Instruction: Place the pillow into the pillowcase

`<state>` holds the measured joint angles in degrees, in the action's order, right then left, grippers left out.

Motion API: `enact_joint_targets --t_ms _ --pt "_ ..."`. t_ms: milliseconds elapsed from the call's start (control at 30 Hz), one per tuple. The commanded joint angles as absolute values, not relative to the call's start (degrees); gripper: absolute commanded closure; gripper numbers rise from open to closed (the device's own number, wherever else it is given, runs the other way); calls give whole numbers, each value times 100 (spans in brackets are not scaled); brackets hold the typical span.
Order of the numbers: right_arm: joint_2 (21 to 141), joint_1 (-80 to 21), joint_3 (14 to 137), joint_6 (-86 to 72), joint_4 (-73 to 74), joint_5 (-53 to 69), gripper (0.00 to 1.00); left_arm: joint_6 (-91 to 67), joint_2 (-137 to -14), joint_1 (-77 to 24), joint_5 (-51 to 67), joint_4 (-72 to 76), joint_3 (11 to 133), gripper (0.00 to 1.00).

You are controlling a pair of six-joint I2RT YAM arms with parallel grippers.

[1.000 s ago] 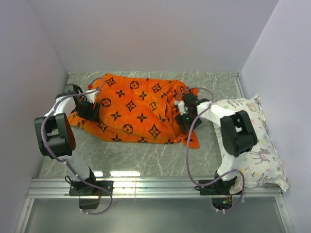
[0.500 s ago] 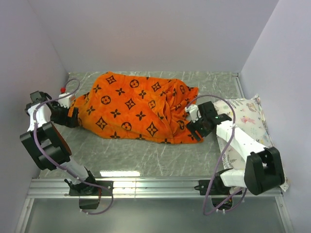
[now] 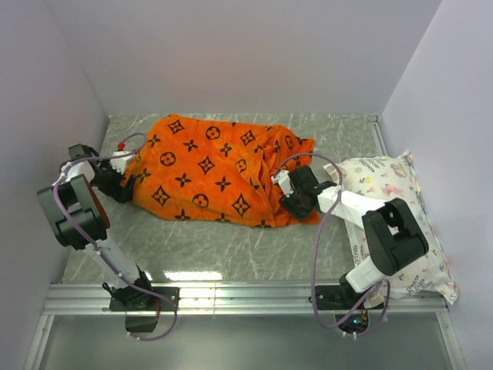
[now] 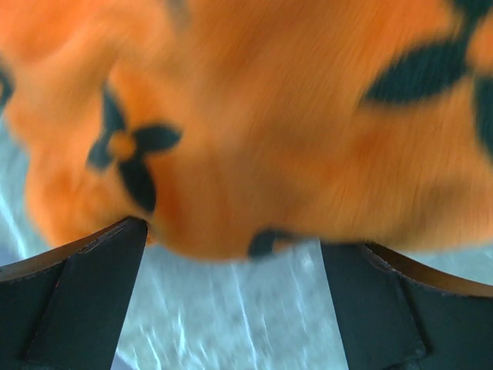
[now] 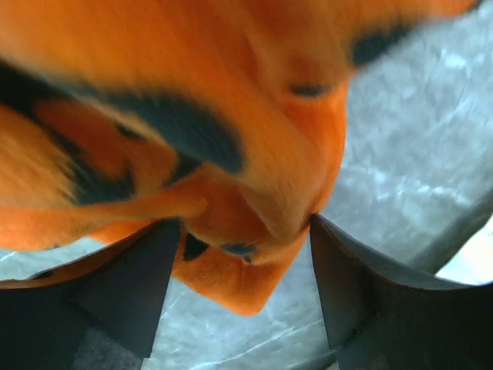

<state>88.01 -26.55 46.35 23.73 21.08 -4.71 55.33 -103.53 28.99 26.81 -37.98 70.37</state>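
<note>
The orange pillowcase (image 3: 208,169) with black marks lies bulged across the middle of the table. No plain white pillow shows in any view. My left gripper (image 3: 122,183) is at the case's left end. In the left wrist view its jaws (image 4: 233,254) stand wide apart over bare table, with the blurred orange fabric (image 4: 269,116) just beyond the tips. My right gripper (image 3: 296,202) is at the case's near right corner. In the right wrist view it (image 5: 245,231) is open, with a fold of orange fabric (image 5: 231,270) hanging between the fingers and touching the right one.
A white pillow printed with deer and plants (image 3: 393,208) lies along the right wall, close to my right arm. The grey marble table (image 3: 231,247) is walled at the left, back and right. A metal rail runs along the near edge.
The case stayed bulged and about where it was. My left gripper swung out to the left wall and has come back to the case's end. My right gripper moved right and has come back to its corner.
</note>
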Motion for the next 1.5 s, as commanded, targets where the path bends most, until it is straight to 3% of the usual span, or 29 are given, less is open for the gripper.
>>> enact_joint_targets --t_ms 0,33,67,100,133,167,200,233,400,600,733,867,1033,1233,1467 --pt "9175 -2751 4842 2390 1933 -562 40 5959 -10590 2505 2496 -3323 6952 1" --pt "9167 -2751 4843 2408 1934 -684 56 5959 -10678 2444 2470 -3331 6952 2" --pt "9123 -2742 4834 2478 1960 -651 81 5950 -10714 2365 2452 -3435 6978 8" --pt "9062 -2751 4843 2505 2047 -555 95 5872 -10740 2347 2487 -3541 7022 33" --pt "8879 -2707 4851 2444 2257 -406 100 5810 -10732 2364 2557 -3690 7179 51" --pt "8712 -2655 4860 2417 2372 -239 100 5557 -10688 2434 2671 -3874 7268 85" --pt "8519 -2567 4886 2365 2451 -116 100 5459 -10618 2522 2776 -3980 7373 96" --pt "8064 -2471 4904 2260 2617 164 100 5362 -10461 2636 2882 -4068 7592 99" --pt "6848 -1258 5316 2337 3216 755 100 5483 -10204 3681 3629 -5350 8759 100" --pt "6021 -1011 5694 2225 3586 1379 100 5591 -9573 3920 3954 -5968 8886 100" --pt "6003 -835 6422 1768 3463 1608 100 4261 -9361 3955 4813 -5803 9359 100" --pt "6310 -72 8711 1284 3516 2126 100 2014 -8887 4078 5307 -4556 10168 100" --pt "6206 211 10326 1204 3630 1848 100 258 -7982 4419 5019 -3350 11258 100" --pt "5274 211 9520 1432 2850 1064 100 44 -6725 4579 4518 -2129 10400 100" --pt "5835 211 8570 1538 2602 932 100 456 -6855 4290 4422 -2100 9493 100"
